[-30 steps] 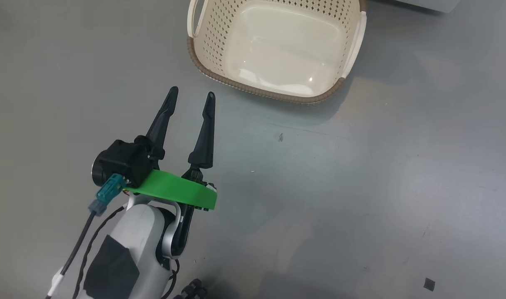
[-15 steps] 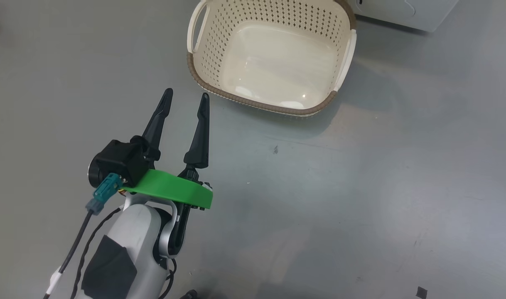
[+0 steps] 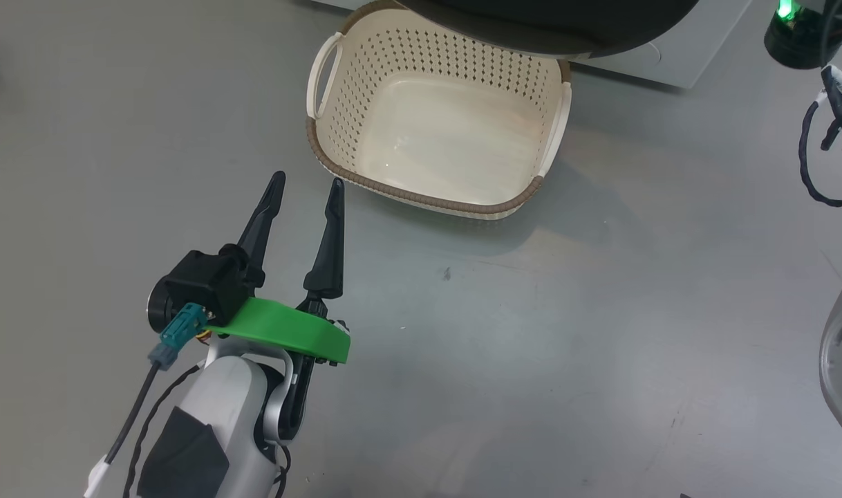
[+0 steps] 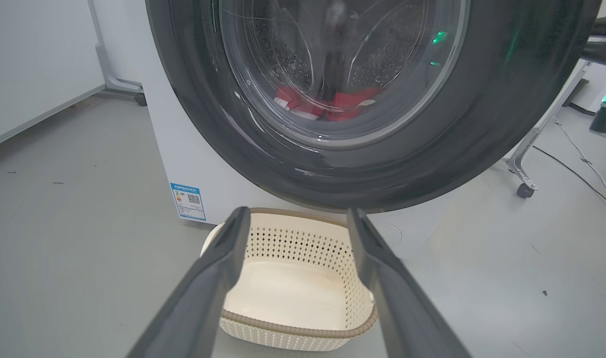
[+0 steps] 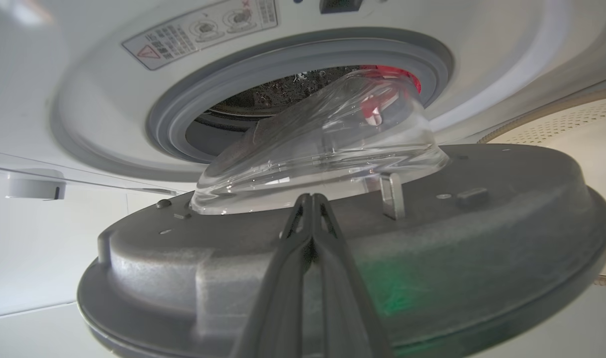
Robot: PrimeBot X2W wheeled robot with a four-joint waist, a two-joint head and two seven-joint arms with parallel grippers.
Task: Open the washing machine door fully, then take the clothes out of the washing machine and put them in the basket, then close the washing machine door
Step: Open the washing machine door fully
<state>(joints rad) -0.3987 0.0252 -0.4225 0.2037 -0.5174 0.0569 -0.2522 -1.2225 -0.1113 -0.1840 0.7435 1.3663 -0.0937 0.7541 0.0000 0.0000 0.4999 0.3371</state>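
**Door's only partway open, and the right arm is the one on it**

The right gripper (image 5: 310, 199) has its jaws pressed shut with nothing between them. The tips sit against the grey inner face of the washing machine door (image 5: 482, 223), just beside the base of its glass bowl. So the door lies dead ahead of those jaws, and a push along the fingers looks like what would swing it wider.

Past the bowl there's the grey gasket (image 5: 308, 52) and the drum mouth of the washing machine (image 5: 507, 49). The clothes (image 4: 353, 99) show as a red heap inside, not taken out yet.

The left gripper (image 3: 307, 180) has its jaws spread wide and empty. It hovers over the floor (image 3: 531, 346), just beside the near rim of the basket (image 3: 421, 198) and well apart from the door.

In the head view the door's black rim hangs over the basket's far end, so it probably needs more swing before anything gets dropped in. Right arm's clearly the nearer one.
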